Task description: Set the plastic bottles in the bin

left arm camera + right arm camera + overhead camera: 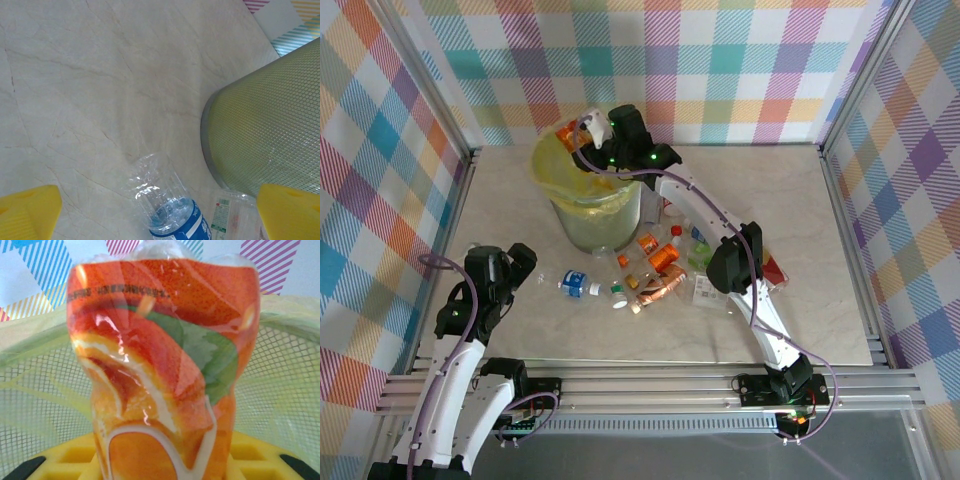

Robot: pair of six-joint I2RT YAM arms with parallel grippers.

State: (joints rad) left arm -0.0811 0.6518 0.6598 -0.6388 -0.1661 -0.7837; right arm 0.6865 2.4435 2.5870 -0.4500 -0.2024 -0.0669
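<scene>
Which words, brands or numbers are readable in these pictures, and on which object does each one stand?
Nothing reads with certainty.
On the orange-labelled bottle: one dark printed line near its top, too blurred to read.
On the blue-labelled bottle: white characters, cut off at the picture's edge.
On the clear bottle beside the bin: green label, print too small.

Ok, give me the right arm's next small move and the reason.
Probably open the right gripper and let go. It holds the orange-labelled bottle above the yellow-lined mouth of the bin, so the bottle should drop inside.
</scene>
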